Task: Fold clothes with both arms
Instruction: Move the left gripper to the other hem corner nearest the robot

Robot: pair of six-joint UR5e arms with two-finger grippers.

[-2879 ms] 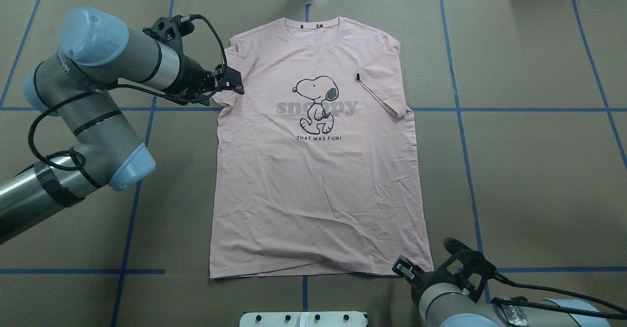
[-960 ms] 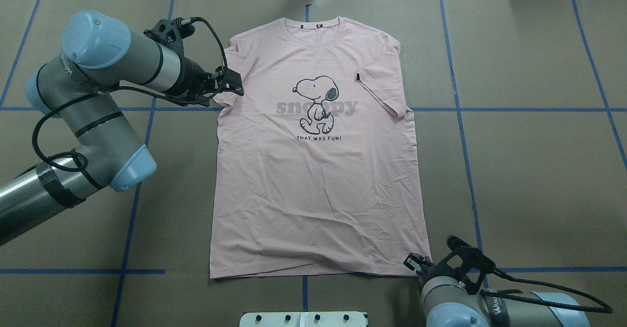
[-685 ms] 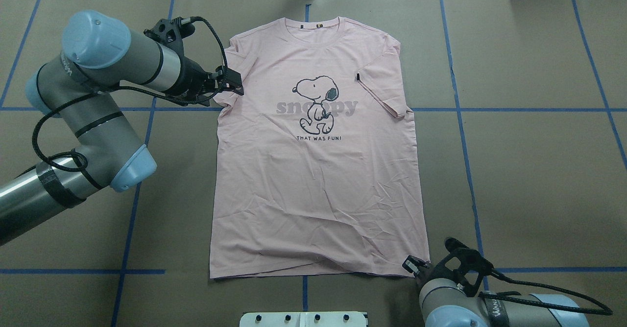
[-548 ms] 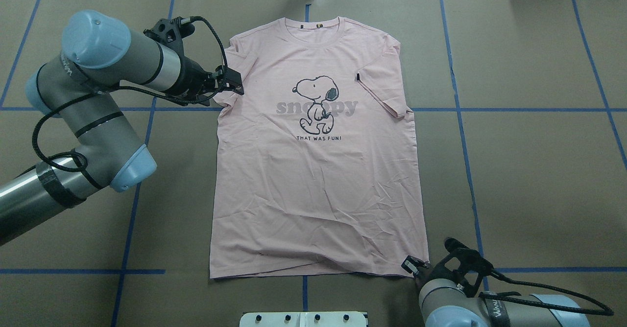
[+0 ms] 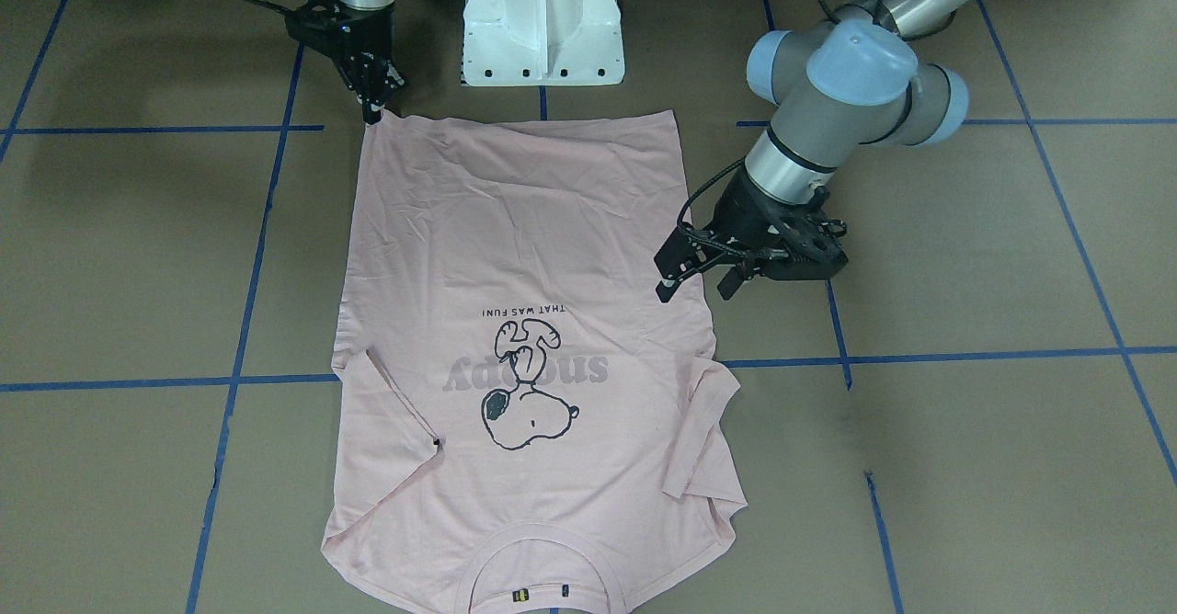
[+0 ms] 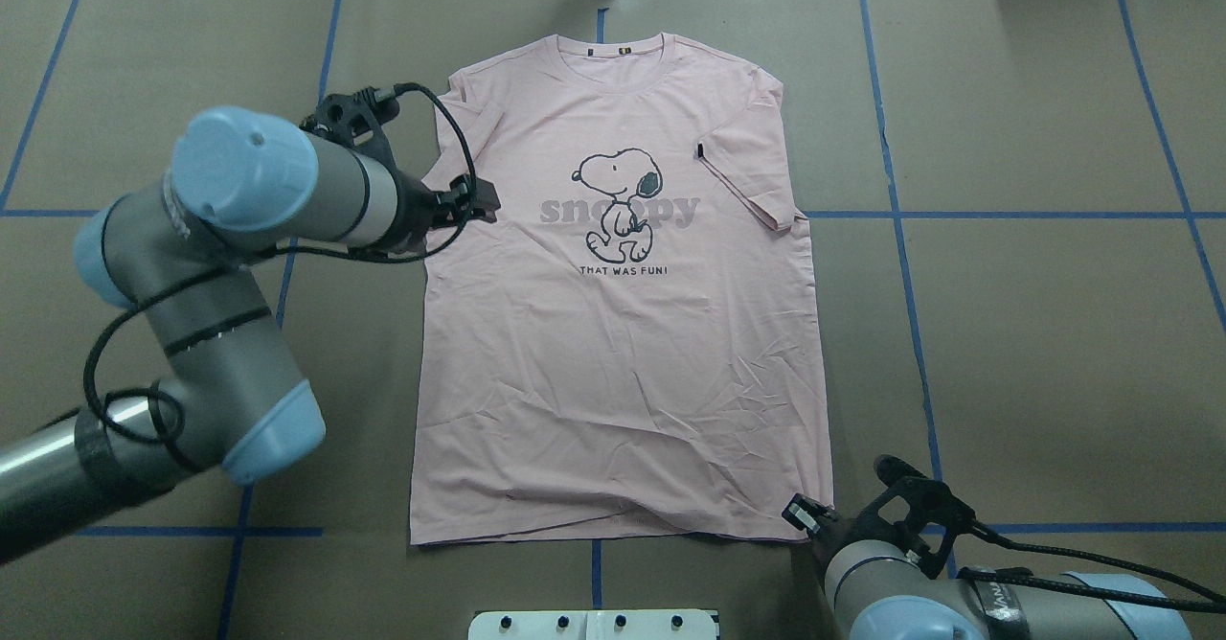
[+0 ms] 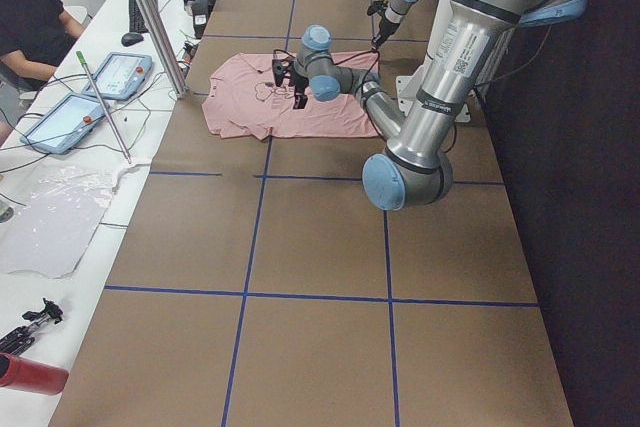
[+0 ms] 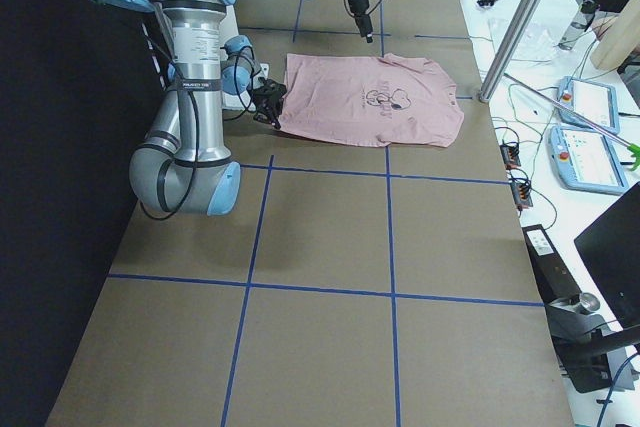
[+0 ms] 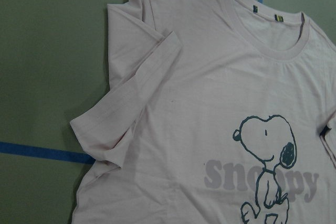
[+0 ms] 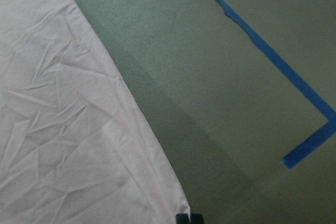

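Observation:
The pale pink Snoopy T-shirt (image 6: pixel 623 362) lies flat and face up on the brown table, collar at the far side, and it also shows in the front view (image 5: pixel 515 228). My left gripper (image 6: pixel 484 207) hovers open over the shirt's left edge, just below the folded-in sleeve; its fingers (image 5: pixel 664 285) stand spread. The left wrist view holds the sleeve, the collar and the print (image 9: pixel 210 103). My right gripper (image 6: pixel 800 515) sits at the near right hem corner. Its fingertips (image 10: pixel 182 217) are pinched together at that corner of the cloth (image 10: pixel 63 129).
The white pedestal base (image 5: pixel 542 17) stands at the near table edge, between the arms. Blue tape lines (image 6: pixel 900 238) grid the brown surface. Beyond the far edge are a metal post (image 7: pixel 150 17), control tablets (image 7: pixel 120 72) and a seated person (image 7: pixel 25 17).
My left gripper has moved from the sleeve toward the robot and slightly inward over the shirt. The right gripper has edged onto the hem corner, which has drawn in a little.

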